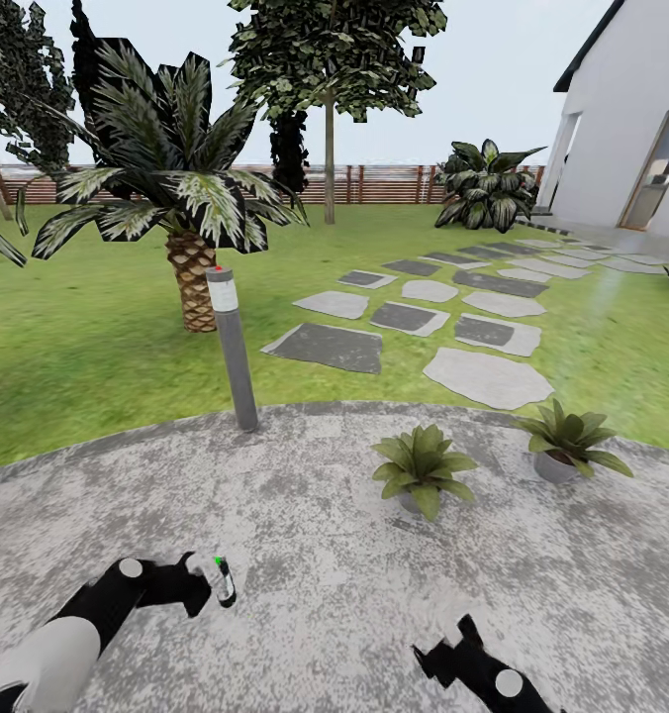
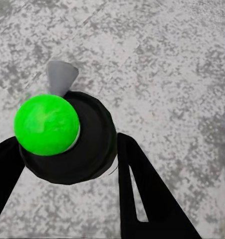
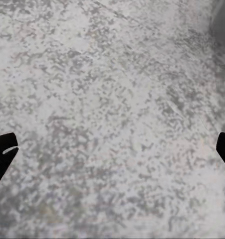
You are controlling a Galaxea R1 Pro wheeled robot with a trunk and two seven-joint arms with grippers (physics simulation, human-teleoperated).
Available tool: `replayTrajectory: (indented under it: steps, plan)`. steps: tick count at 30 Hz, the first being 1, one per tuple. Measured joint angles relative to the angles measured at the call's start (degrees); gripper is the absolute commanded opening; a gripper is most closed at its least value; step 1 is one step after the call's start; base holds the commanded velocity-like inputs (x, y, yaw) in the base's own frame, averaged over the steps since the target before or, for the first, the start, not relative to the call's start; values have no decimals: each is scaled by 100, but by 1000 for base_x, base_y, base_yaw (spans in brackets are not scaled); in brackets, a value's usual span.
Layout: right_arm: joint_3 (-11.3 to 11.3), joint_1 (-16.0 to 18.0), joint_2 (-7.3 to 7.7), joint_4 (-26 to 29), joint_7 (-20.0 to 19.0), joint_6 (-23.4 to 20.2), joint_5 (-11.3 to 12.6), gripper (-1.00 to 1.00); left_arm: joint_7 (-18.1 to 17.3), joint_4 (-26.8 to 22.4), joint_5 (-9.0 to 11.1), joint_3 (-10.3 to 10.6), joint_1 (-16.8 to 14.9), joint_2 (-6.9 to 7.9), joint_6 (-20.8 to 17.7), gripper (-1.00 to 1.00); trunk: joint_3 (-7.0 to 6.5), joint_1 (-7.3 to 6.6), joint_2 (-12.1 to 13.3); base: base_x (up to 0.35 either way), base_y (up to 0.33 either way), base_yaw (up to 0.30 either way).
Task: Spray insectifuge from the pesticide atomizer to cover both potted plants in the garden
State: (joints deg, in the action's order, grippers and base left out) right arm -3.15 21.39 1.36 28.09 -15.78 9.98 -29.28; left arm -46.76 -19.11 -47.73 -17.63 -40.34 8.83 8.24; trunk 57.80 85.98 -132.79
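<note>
The left gripper has its fingers closed around the pesticide atomizer, holding it upright above the round grey paved patio, green tip up. The right gripper hangs over bare paving with its fingers spread wide, gripping nothing. Two potted plants stand near the patio's far edge, by the lawn and stepping stones. A grey bollard light rises at that edge.

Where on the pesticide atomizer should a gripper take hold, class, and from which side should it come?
Grip the slim dark body below the green tip of the pesticide atomizer, coming side-on from the robot's left, as the left gripper does: the bottle stands upright, so fingers flank its round sides.
</note>
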Motion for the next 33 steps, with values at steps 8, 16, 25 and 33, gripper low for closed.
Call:
replayTrajectory:
  steps: [8,16,25,33]
  plan:
    - [-1427,-15,14,-1531,2771,269,63,100,171,-23,258,-232,-183,-84,-1884,-100,0,0,0,0,0,0]
    - [-1822,-17,141,-1648,3040,413,96,100,143,-66,231,-153,-371,-391,-2983,-100,-1,0,0,0,0,0]
    - [-2355,-18,280,-1647,3036,414,107,100,-175,-256,208,475,-440,-384,-3817,-100,0,-1,0,32,0,0]
    - [-3509,-18,411,-1679,3004,411,779,100,-231,-602,220,686,-457,-387,-4374,-100,-1,-4,0,301,9,0]
